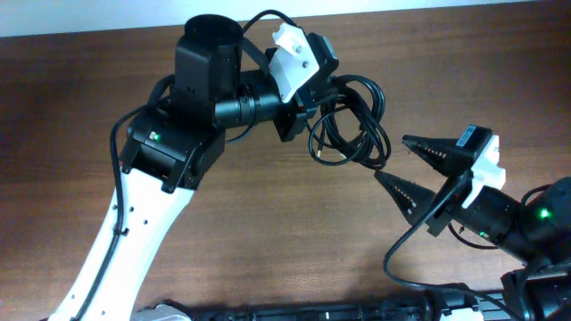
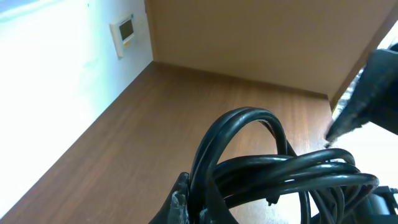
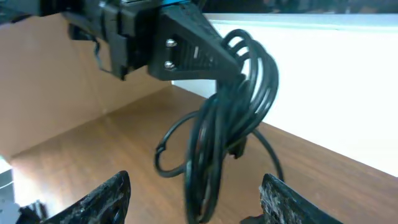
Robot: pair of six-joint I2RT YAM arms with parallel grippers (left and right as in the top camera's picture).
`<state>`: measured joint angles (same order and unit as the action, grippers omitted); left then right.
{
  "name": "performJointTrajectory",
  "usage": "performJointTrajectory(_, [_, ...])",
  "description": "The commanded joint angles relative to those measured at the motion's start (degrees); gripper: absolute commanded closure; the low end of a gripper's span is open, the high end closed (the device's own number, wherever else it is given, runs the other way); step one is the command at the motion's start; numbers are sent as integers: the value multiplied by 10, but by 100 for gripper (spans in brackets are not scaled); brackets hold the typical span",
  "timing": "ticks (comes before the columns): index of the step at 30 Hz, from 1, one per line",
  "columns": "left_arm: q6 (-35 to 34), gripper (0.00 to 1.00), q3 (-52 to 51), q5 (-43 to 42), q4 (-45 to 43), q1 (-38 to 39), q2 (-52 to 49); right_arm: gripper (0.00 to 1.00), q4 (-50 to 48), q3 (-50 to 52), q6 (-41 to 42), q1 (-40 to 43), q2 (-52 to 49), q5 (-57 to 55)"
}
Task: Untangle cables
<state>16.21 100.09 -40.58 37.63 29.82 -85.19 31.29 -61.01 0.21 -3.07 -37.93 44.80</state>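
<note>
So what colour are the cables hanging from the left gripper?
The cables are plain black, clearest in the right wrist view.

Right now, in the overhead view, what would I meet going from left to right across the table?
left arm's white link → left gripper → cables → right gripper

Cables [image 1: 352, 125]: thin black cords bunching together in loose, overlapping loops.
Pose: hanging downward, lower loops drooping free.
Place: dangling in air from the left gripper [image 1: 314, 100].
</note>
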Motion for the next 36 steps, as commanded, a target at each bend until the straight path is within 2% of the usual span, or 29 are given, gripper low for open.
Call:
performJointTrajectory(1, [16, 100, 9, -22, -7, 20, 7, 36, -1, -8, 2, -3, 1, -26])
performJointTrajectory(4, [9, 100, 9, -1, -12, 37, 7, 40, -1, -8, 2, -3, 1, -24])
performJointTrajectory(8, [-52, 100, 9, 70, -16, 51, 7, 46, 0, -8, 2, -3, 1, -19])
performJointTrajectory(12, [-82, 100, 10, 70, -29, 57, 7, 78, 0, -8, 2, -3, 1, -20])
performJointTrajectory(14, [-98, 100, 9, 70, -35, 57, 7, 87, 2, -8, 2, -3, 1, -20])
performJointTrajectory(17, [-142, 100, 9, 70, -44, 57, 7, 88, 3, -8, 2, -3, 0, -20])
performJointTrajectory(22, [-156, 100, 9, 53, -45, 57, 7, 87, 3, -8, 2, -3, 0, -20])
performJointTrajectory(25, [-156, 100, 9, 52, -46, 63, 7, 74, 5, -8, 2, -3, 0, -20])
performJointTrajectory(30, [-156, 100, 9, 53, -50, 83, 7, 73, 7, -8, 2, -3, 0, -20])
performJointTrajectory(31, [-156, 100, 10, 53, -53, 87, 7, 73, 9, -8, 2, -3, 0, -20])
performJointTrajectory(32, [-156, 100, 9, 53, -55, 91, 7, 84, 10, -8, 2, -3, 0, -20])
performJointTrajectory(34, [-156, 100, 10, 59, -57, 95, 7, 96, 12, -8, 2, -3, 0, -20])
performJointTrajectory(36, [-156, 100, 9, 62, -57, 94, 7, 96, 14, -8, 2, -3, 0, -20])
